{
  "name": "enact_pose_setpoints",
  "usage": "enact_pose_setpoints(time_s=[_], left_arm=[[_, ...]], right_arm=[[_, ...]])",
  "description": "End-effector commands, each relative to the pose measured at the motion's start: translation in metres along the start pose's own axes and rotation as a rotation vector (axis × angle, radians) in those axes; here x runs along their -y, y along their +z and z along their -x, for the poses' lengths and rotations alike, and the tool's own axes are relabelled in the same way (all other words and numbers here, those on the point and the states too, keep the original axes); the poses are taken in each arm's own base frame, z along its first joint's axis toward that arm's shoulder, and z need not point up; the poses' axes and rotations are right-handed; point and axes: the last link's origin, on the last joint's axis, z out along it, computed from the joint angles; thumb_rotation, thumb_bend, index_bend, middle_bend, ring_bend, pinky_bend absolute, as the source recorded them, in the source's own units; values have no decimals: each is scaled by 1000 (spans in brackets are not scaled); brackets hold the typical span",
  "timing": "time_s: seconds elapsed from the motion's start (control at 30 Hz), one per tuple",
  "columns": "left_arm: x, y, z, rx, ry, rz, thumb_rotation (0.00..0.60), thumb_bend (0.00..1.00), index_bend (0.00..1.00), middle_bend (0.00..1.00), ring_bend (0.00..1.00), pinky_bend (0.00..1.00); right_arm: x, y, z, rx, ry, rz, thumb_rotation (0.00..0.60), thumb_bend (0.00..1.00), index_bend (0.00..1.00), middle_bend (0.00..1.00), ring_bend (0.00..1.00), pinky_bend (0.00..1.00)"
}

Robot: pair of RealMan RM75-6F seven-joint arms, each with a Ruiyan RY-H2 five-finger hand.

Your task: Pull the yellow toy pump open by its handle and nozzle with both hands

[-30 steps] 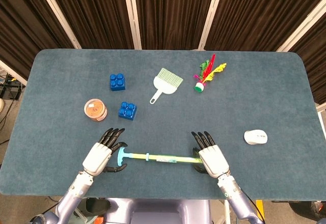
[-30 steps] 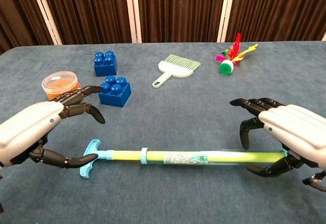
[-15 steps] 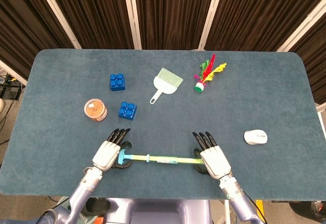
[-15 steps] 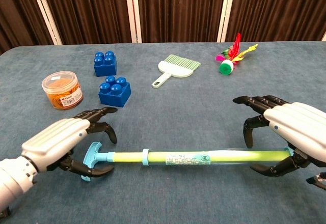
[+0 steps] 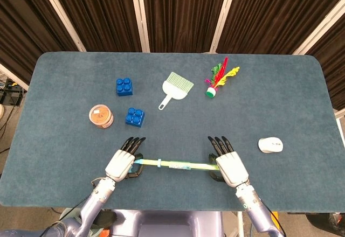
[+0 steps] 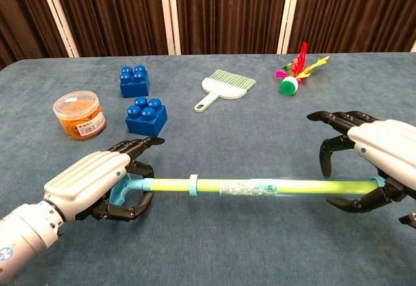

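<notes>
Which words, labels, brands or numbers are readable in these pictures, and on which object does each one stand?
No text can be read with certainty.
Orange jar: a white label with dark print, too small to read.
Yellow toy pump: a printed strip with a small round mark on the barrel, too blurred to read.
Left hand and right hand: no marking shows.

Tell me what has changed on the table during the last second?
The left hand moved right and closed its fingers around the pump's blue handle. The yellow toy pump shifted right. The right hand stayed over the nozzle end. The other items did not move.
</notes>
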Motion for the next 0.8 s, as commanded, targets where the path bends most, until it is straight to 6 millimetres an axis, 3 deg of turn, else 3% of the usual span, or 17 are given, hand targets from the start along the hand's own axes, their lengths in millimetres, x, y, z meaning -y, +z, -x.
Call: enact_pose_setpoints(time_s=[0.03, 0.2, 0.8], left_arm=[[-4, -4, -5, -24, -18, 22, 600, 676, 633, 41, 0, 0], [-9, -8, -12, -63, -33, 50, 600, 739, 653, 55, 0, 0], [-18, -30, -36, -127, -39, 107, 600, 756, 679, 59, 0, 0]], right_arm=[[-3, 1, -1, -2, -3, 9, 600, 420, 688, 59, 0, 0], [-9, 1, -3, -8, -9, 27, 600, 421, 700, 65, 0, 0], [-34, 5, -12, -35, -26, 106, 600, 420, 733, 89, 0, 0]])
